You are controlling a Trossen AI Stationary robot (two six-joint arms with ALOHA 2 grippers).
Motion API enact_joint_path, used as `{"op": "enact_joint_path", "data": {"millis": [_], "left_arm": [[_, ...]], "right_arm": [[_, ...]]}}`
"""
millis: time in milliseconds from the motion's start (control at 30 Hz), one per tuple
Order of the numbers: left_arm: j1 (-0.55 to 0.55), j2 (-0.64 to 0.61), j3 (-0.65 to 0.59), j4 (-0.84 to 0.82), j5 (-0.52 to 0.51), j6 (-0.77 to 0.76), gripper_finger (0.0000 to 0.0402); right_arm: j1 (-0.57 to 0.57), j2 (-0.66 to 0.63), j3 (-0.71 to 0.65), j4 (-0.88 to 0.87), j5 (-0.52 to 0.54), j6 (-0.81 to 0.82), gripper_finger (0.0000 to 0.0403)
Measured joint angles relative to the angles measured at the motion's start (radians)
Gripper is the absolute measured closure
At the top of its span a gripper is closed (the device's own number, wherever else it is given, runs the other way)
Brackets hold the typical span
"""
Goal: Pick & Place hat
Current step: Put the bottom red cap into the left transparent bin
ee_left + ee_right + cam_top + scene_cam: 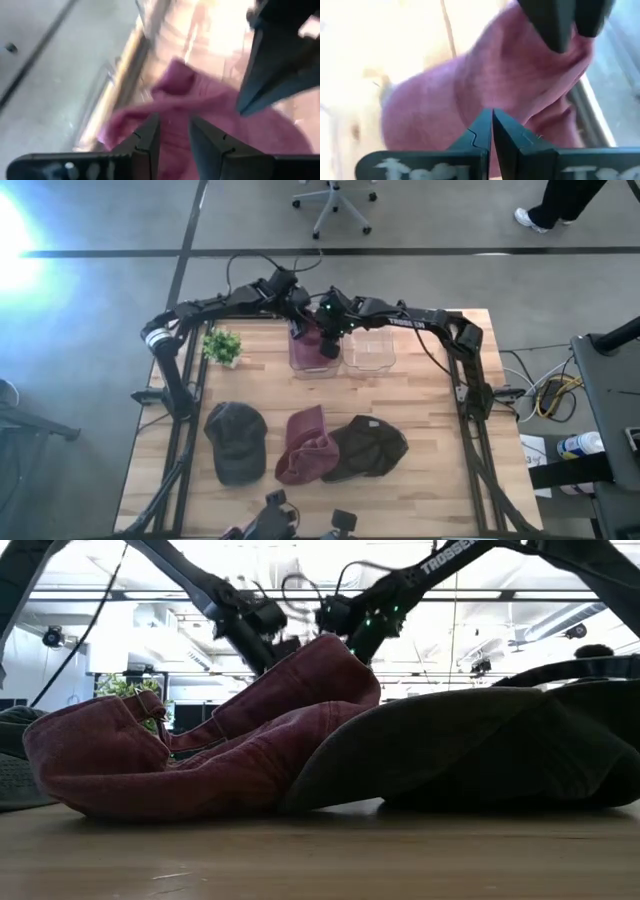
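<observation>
Both dark arms bend in over the far edge of the wooden table (440,440) and meet above a clear bin (315,360) with a pink hat (200,110) in it. The left gripper (172,131) has its fingers a little apart over the hat. The right gripper (492,125) is closed tight, holding nothing.

Pale wooden bench (420,480), grey-green cap (236,442), maroon cap (307,448), dark olive cap (372,448), pink cloth (470,85) in clear bin (314,360), green plant (222,345), black arms.
</observation>
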Motion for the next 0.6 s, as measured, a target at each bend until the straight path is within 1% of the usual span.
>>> {"op": "enact_joint_path", "data": {"millis": [133,267,333,400,467,600], "left_arm": [[0.0,-0.097,0.002,-0.023,-0.008,0.0,0.0307],[0.0,-0.19,0.0,-0.123,0.002,0.0,0.0307],[-0.004,-0.211,-0.001,-0.205,0.038,-0.014,0.0307],[-0.014,-0.217,-0.006,-0.281,0.135,-0.047,0.0307],[-0.034,-0.217,-0.027,-0.299,0.215,-0.073,0.0307],[-0.092,-0.203,-0.11,-0.267,0.227,-0.078,0.0307]], "right_arm": [[0.0,-0.047,0.011,-0.007,0.013,-0.011,0.039],[-0.002,-0.084,0.011,-0.01,0.022,-0.02,0.039],[-0.001,-0.089,0.011,-0.03,-0.016,-0.026,0.039],[0.004,-0.086,0.009,-0.051,-0.072,-0.027,0.039],[0.018,-0.065,0.007,-0.048,-0.087,-0.033,0.039],[0.035,-0.014,0.014,-0.046,-0.104,-0.044,0.039]]}}
